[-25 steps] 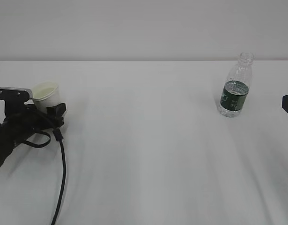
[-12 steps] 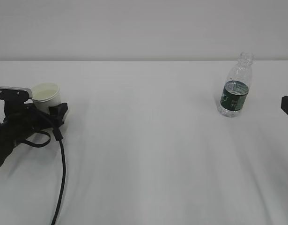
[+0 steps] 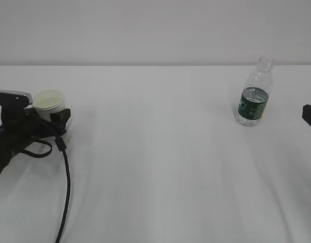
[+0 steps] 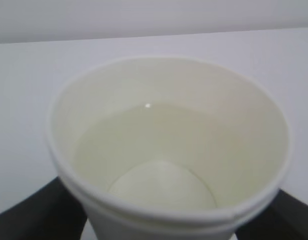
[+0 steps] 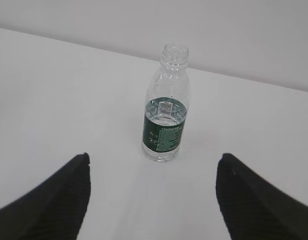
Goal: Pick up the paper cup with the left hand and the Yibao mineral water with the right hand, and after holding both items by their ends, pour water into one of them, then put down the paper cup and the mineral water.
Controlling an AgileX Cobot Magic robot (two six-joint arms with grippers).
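Paper cup (image 3: 48,103) stood upright at table's (image 3: 160,152) left edge, between spread fingers of left hand (image 3: 53,115), water inside. Yibao mineral water (image 3: 255,93) stood far right, uncapped. Right hand (image 5: 152,195) spread wide, short of bottle.

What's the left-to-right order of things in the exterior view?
left gripper with the paper cup between its fingers → Yibao mineral water, standing upright and apart → right gripper, only a black tip showing at the right edge. All on the white table.
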